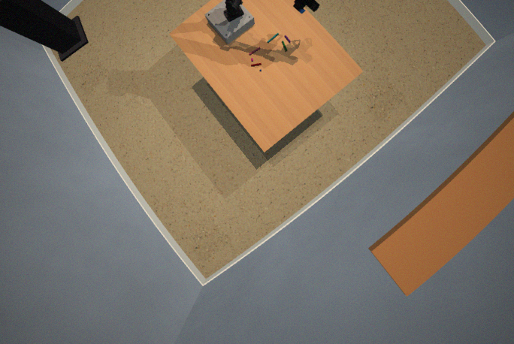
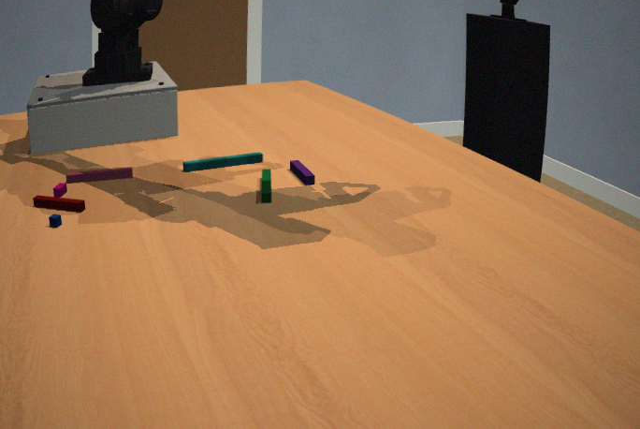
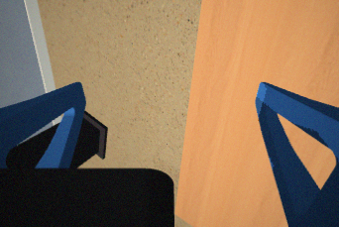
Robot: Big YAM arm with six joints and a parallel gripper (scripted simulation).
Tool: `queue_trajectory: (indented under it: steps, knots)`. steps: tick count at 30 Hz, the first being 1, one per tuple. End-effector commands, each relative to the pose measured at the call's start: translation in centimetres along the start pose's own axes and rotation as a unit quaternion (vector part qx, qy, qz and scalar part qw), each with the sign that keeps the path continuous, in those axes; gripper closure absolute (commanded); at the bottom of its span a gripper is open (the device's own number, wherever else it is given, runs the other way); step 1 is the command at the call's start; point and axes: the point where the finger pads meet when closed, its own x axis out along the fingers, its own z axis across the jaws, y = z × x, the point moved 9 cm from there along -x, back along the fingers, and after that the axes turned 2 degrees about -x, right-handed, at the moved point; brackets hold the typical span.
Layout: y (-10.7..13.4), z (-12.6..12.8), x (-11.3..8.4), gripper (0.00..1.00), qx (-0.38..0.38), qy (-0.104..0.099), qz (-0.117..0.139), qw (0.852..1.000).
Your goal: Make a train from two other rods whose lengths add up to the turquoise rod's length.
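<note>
Seven rods lie flat on the wooden table near the arm's base. The turquoise rod [image 2: 223, 161] [image 1: 273, 37] is at the back, with the purple rod [image 2: 301, 171] to its right and the green rod [image 2: 266, 184] in front of it. To the left lie the pink rod [image 2: 99, 174], the short magenta rod [image 2: 59, 189], the red rod [image 2: 58, 203] and the blue cube [image 2: 54, 220]. All lie apart from each other. My gripper [image 1: 305, 8] is open and empty, high above the table's right edge, away from the rods. The wrist view shows its blue fingers wide apart over the table edge and the floor.
The arm's grey base block [image 2: 101, 108] stands on the table behind the rods. A black pedestal [image 2: 505, 92] carrying another arm stands on the floor beyond the table's right edge. The table edge [image 3: 193, 99] runs under the gripper.
</note>
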Motion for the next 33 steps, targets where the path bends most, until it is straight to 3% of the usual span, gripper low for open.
queue_trajectory:
  steps: [1, 2, 3, 8, 9, 14, 15, 24, 32, 33]
  knots:
    - [-0.3, 0.9, -0.9, 0.00, -0.009, -0.010, -0.016, 1.000]
    - [-0.3, 0.9, -0.9, 0.00, -0.009, -0.010, -0.016, 1.000]
    - [-1.6, -3.2, -0.1, 0.00, 0.071, 0.018, -0.026, 0.997]
    - [-1.5, -3.2, -0.1, 0.00, 0.072, 0.018, -0.022, 0.997]
    - [-2.3, -6.3, -0.2, 0.00, 0.137, 0.036, -0.040, 0.989]
    - [-1.8, -5.4, 0.2, 0.00, 0.128, 0.033, -0.033, 0.991]
    - [-2.7, -9.3, -0.3, 0.00, 0.202, 0.054, -0.054, 0.976]
    - [-2.3, -8.0, -0.8, 0.00, 0.188, 0.046, -0.056, 0.979]
    - [-2.5, -8.5, -1.0, 0.00, 0.192, 0.047, -0.058, 0.978]
    - [-2.9, -12.4, -0.5, 0.00, 0.266, 0.069, -0.069, 0.959]
